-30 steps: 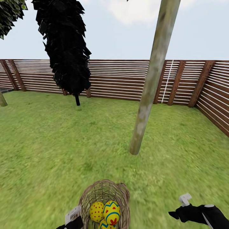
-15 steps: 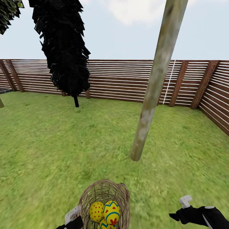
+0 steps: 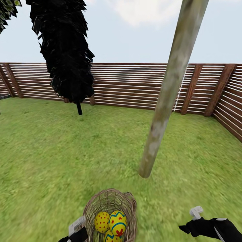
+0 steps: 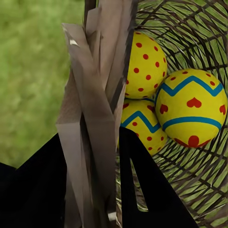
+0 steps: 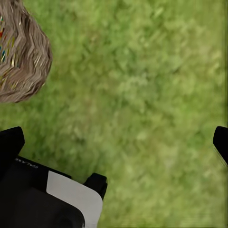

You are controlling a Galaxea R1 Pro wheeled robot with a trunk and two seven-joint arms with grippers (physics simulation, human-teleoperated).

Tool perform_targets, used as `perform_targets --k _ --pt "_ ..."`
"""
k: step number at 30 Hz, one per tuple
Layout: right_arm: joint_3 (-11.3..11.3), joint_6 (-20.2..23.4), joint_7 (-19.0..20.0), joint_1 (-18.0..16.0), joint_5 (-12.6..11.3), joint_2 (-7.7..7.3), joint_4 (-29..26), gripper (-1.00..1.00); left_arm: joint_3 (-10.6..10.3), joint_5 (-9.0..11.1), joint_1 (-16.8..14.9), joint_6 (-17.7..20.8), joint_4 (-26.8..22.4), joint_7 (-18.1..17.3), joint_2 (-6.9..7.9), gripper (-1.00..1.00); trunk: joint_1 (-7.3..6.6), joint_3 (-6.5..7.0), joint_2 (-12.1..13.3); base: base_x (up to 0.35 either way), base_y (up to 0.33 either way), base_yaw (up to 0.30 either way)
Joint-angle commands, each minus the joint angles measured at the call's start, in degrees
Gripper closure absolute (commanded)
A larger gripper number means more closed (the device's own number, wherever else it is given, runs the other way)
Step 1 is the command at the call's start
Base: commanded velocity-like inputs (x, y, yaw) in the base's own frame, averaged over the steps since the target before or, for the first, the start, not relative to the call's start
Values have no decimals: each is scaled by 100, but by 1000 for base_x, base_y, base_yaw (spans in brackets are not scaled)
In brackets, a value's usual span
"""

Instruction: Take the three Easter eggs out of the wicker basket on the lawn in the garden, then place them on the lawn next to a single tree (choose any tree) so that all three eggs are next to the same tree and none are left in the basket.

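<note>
Head view: the wicker basket (image 3: 110, 215) sits low in the middle of the picture, held up by the left gripper (image 3: 76, 228), which grips its rim on the left side. All three Easter eggs (image 3: 111, 224) are piled inside it. The pale tree (image 3: 167, 94) meets the lawn (image 3: 50, 158) just ahead and a bit to the right of the basket, with loads of open grass all around its base. The black tree (image 3: 65, 50) stands well back by the fence (image 3: 127, 85), and the fence corner closes things off at the far right. The right gripper (image 3: 193, 218) hangs out to the right, well apart from the basket, over bare grass.

Left wrist view: the fingers (image 4: 142, 190) are clamped on the braided rim (image 4: 95, 109), one dark finger inside the weave. The eggs (image 4: 190, 107) are touching each other right beside it.

Right wrist view: fingers (image 5: 221, 142) spread wide with nothing between them, grass below, basket wall (image 5: 21, 61) off at one corner.

Compared with a second ago, the trunk's base shows lower and further right and the black tree has slid left, so the camera moved. Basket, eggs and both grippers sit about the same in the picture.
</note>
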Motion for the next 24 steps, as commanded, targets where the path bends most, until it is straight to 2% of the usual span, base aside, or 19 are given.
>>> perform_targets --k 1,5,19,24 --pt "-38 35 44 -2 44 5 -10 -100 40 52 -2 42 -9 -25 -3 100 4 -7 -5 340 0 0" --pt "-48 36 45 -3 63 5 -27 -100 39 52 -2 35 -5 -24 -4 100 4 -5 -5 340 0 -30" --pt "-65 -105 60 -4 -7 -13 -26 -100 31 52 -2 33 20 -23 -4 100 4 64 -5 340 0 -247" --pt "-67 -105 53 -4 -7 -13 -28 -100 31 52 -2 33 27 -22 -4 100 4 68 -5 340 0 -42"
